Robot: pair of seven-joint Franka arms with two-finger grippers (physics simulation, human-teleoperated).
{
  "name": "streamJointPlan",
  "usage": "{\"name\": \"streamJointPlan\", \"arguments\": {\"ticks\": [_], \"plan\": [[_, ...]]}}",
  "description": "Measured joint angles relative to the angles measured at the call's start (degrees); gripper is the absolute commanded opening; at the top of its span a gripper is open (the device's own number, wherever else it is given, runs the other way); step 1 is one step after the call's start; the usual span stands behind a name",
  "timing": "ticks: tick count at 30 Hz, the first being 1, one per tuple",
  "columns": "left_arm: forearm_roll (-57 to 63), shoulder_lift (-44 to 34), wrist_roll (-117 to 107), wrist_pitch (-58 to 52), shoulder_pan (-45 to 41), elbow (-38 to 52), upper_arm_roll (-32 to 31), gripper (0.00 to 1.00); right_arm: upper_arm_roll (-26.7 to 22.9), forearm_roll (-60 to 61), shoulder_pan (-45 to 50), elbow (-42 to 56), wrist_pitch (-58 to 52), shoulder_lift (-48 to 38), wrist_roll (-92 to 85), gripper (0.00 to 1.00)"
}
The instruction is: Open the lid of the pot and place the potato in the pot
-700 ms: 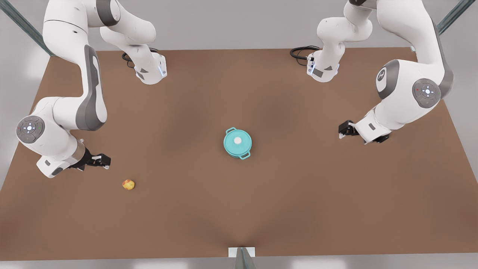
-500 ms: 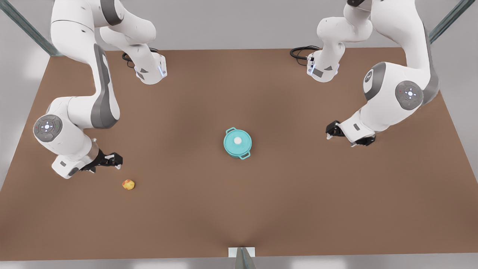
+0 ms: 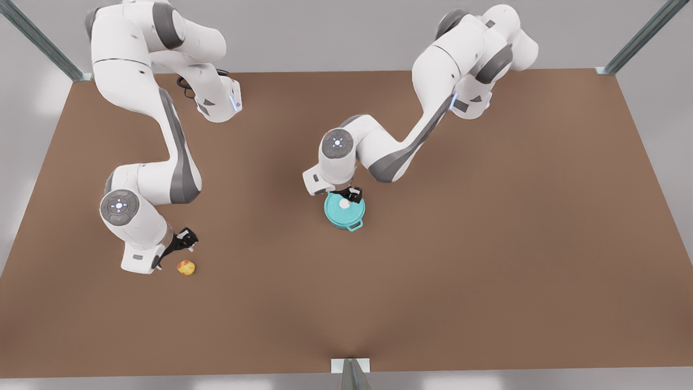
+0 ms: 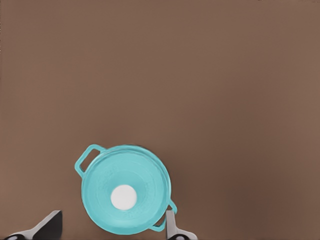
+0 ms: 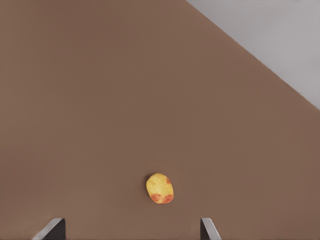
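Front view, table centre: pot lid (image 3: 344, 206) seated on pot (image 3: 346, 219), left gripper (image 3: 346, 195) above knob, fingers apart, poised to lift. Potato (image 3: 186, 267) toward front view's left, beside spread right gripper (image 3: 185, 242), staged for pickup.

Teal pot lid (image 3: 345, 207) with white knob; yellow potato (image 3: 186, 267), orange-red patches.
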Motion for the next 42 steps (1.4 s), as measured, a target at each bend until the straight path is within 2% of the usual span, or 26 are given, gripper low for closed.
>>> {"name": "streamJointPlan", "arguments": {"ticks": [9,11,13,19,20,23,24,27,32,36,39,40,42], "plan": [[4.9,6.2,-13.2,7.0,0.5,-1.8,0.4,1.00,-0.2,-0.6,-0.7,-2.2,5.1,7.4,-6.7,1.00],[5.7,3.5,-15.6,10.0,0.0,-9.8,0.2,1.00,-0.3,-0.6,-0.7,-3.4,6.5,8.3,-7.8,1.00],[6.2,2.1,-18.0,13.4,-0.5,-14.1,0.1,1.00,-0.4,-0.6,-1.1,-4.0,7.5,9.4,-8.8,1.00],[6.9,2.2,-23.8,18.9,-0.6,-15.6,0.1,1.00,-0.2,-0.4,-3.1,-2.5,8.7,12.0,-11.3,1.00],[7.0,2.2,-24.6,19.4,-0.6,-15.7,0.1,0.94,-0.1,-0.4,-3.4,-2.2,8.8,12.5,-11.6,1.00],[7.1,2.1,-26.8,20.3,-0.5,-15.7,0.2,0.46,0.5,-0.2,-4.6,-2.1,8.9,13.7,-12.5,1.00],[7.2,1.9,-27.4,20.4,-0.5,-15.7,0.2,0.39,1.0,-0.2,-5.1,-2.1,9.0,13.9,-12.8,1.00],[7.5,1.5,-29.3,20.6,-0.6,-15.4,0.2,0.31,1.6,-0.1,-6.1,-2.7,9.9,14.1,-13.7,1.00],[7.7,1.8,-31.8,18.1,2.0,-8.8,0.6,0.30,3.2,-0.1,-8.2,-3.0,12.3,14.3,-15.2,1.00],[7.4,4.9,-30.3,15.3,14.2,-4.5,1.0,0.31,3.6,-0.3,-8.1,-4.8,14.6,14.4,-16.4,1.00],[7.4,10.0,-28.0,16.5,18.9,-3.8,1.8,0.31,3.7,-0.4,-7.9,-5.6,15.7,14.0,-17.0,1.00],[7.4,11.1,-27.2,17.2,19.4,-3.7,2.3,0.37,3.7,-0.5,-8.0,-5.9,16.0,13.6,-17.3,1.00],[7.3,12.1,-25.5,18.4,19.8,-3.7,2.7,0.59,3.7,-0.5,-8.0,-6.6,16.4,12.9,-17.7,1.00]]}}
